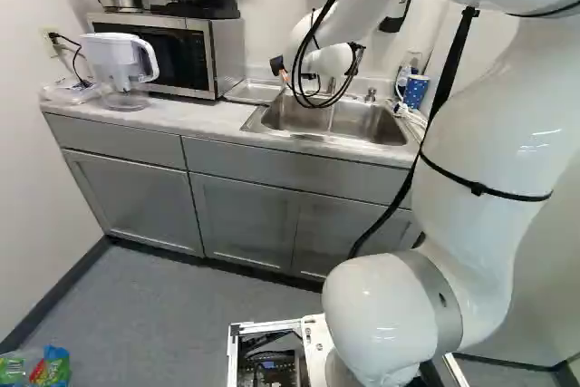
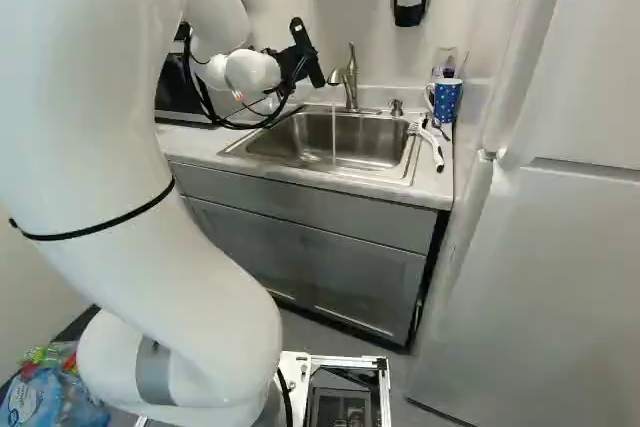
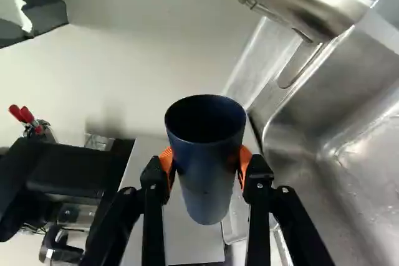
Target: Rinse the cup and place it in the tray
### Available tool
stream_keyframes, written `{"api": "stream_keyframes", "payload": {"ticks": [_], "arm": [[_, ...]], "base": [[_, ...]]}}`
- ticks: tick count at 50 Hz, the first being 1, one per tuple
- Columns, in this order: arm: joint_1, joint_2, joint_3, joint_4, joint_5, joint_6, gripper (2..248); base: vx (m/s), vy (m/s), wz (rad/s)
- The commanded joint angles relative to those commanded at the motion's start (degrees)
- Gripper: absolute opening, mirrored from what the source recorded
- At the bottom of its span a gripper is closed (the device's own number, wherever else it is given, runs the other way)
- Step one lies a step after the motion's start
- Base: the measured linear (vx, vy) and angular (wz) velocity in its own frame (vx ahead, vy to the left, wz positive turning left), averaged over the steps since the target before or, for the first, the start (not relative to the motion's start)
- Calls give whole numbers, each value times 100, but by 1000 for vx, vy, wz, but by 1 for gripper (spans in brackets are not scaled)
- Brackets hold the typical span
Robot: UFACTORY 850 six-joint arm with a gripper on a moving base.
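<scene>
Item: one dark cup [image 3: 207, 191], clasped from both sides by the gripper [image 3: 206, 161]; for rinsing, best eased mouth-first under the running water [image 2: 333, 135], clear of the tap [image 2: 351, 84]

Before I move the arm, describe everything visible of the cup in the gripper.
The cup is round, dark blue, paler low down, with a thin rim and smooth sides narrowing toward the base. No handle shows, and its material is unclear. Its mouth is partly turned to the wrist camera, too dark inside to show contents. The gripper is shut on it, an orange pad pressing each side. In the wrist view it appears beside the sink.
</scene>
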Motion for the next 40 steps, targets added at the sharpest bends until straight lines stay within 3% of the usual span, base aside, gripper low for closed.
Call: {"api": "stream_keyframes", "payload": {"ticks": [40], "arm": [[0, 0, 0, 0, 0, -2409, 121]], "base": [[0, 0, 0]]}}
